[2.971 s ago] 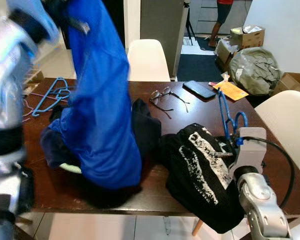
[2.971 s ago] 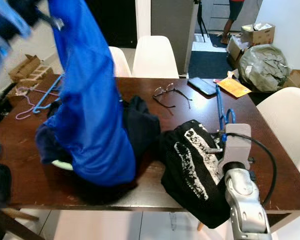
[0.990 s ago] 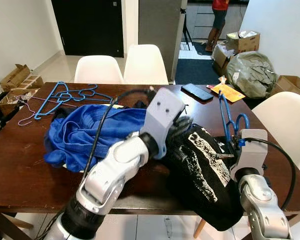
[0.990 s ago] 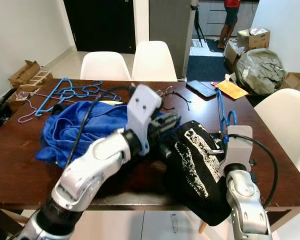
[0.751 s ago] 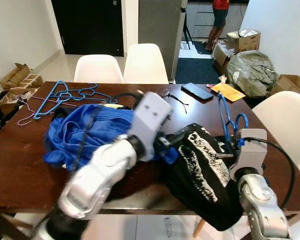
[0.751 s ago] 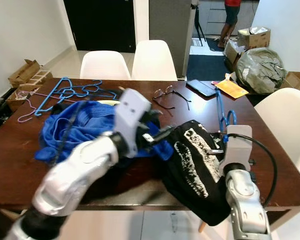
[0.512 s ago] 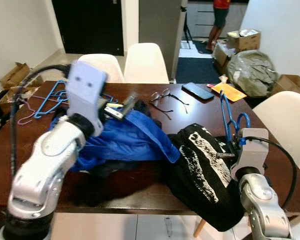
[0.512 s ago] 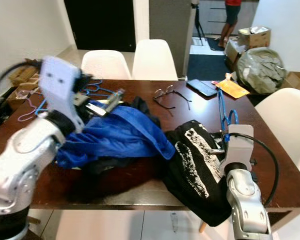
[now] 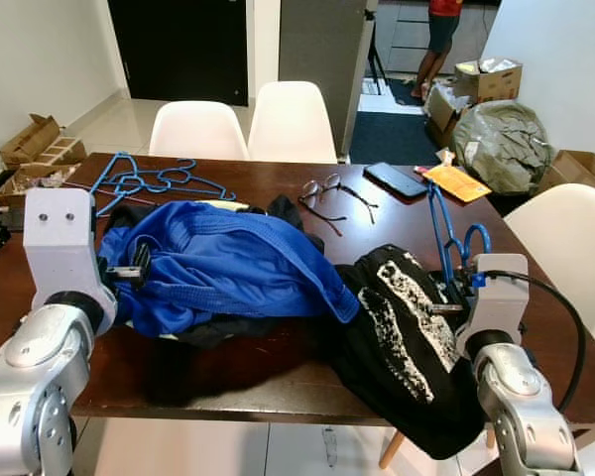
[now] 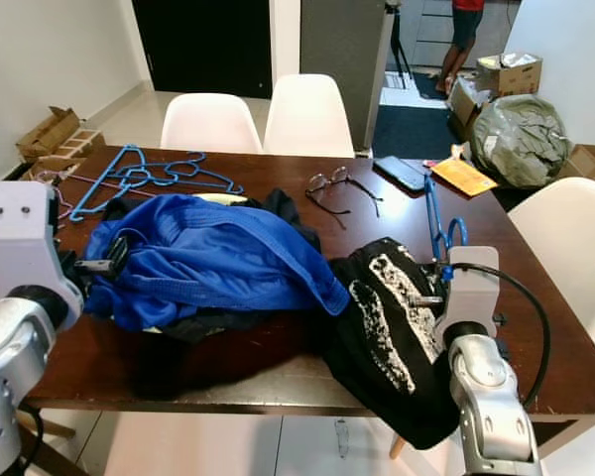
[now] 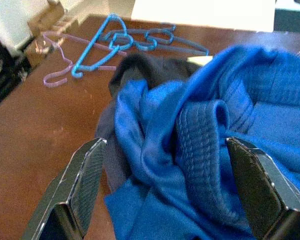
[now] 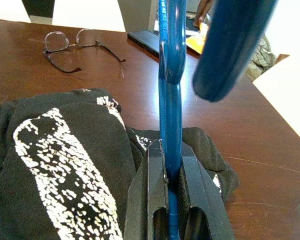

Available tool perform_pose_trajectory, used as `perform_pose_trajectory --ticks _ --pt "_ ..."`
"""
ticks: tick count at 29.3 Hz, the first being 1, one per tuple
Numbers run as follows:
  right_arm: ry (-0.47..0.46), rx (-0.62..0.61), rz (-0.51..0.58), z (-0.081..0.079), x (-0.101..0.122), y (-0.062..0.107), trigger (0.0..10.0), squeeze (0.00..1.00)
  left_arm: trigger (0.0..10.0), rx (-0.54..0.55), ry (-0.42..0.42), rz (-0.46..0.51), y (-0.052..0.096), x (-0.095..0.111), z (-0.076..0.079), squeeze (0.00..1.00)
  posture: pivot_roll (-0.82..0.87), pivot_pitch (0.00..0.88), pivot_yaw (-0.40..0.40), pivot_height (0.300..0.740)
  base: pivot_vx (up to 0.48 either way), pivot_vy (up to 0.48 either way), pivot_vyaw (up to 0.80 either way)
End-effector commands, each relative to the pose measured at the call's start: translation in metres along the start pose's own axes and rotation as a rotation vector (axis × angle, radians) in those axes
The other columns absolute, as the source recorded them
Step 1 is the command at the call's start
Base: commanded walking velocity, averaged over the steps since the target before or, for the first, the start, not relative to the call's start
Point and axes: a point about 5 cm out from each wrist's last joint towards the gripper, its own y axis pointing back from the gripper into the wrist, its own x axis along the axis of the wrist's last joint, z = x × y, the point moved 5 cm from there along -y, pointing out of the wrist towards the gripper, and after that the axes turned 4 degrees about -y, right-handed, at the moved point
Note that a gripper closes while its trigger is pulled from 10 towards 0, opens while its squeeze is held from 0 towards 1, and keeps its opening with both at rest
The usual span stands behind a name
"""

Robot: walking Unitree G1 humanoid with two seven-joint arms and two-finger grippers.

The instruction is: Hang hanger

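on the table (image 9: 278, 372), right gripper (image 12: 169, 165) pinches blue hanger (image 12: 168, 85); left gripper (image 11: 165, 185) spread around blue garment (image 9: 238, 268); no legible writing.

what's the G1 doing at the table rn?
The right gripper is shut on a blue hanger, holding it upright beside the black printed T-shirt that hangs over the table's edge. The left gripper is open at the blue garment heaped on the table. Nothing is on the hanger yet; more hangers lie at the far corner.
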Motion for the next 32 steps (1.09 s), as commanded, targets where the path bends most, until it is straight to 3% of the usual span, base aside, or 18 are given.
perform_pose_trajectory --ticks 1,4,9,10,32 --pt "-0.01 0.006 -0.044 -0.0011 -0.0109 -0.0002 10.0 0.0 10.0 -0.001 0.018 -0.034 -0.0003 -0.0072 -0.0002 0.0 0.13 0.028 -0.033 0.74 0.0 0.0 0.0" --pt "-0.009 0.004 -0.043 -0.0003 -0.011 0.0 10.0 0.0 10.0 -0.036 0.055 -0.048 -0.0049 -0.0112 0.0059 0.0 0.13 0.024 -0.03 0.74 0.0 0.0 0.0" --pt "-0.007 0.002 -0.041 0.0005 -0.0106 0.0006 10.0 0.0 10.0 -0.042 0.042 -0.049 -0.0095 -0.0095 0.0067 0.0 0.12 0.024 -0.028 0.74 0.0 0.0 0.0" --pt "-0.007 0.001 -0.041 0.0006 -0.0105 0.0007 10.0 0.0 0.0 -0.038 0.044 -0.056 -0.0098 -0.0098 0.0062 0.0 0.12 0.024 -0.028 0.74 0.0 0.0 0.0" --pt "-0.013 0.001 -0.042 0.0006 -0.0098 0.0019 10.0 0.0 0.0 -0.033 0.063 -0.094 -0.0092 -0.0132 0.0061 0.0 0.12 0.041 -0.026 0.74 0.0 0.0 0.0"
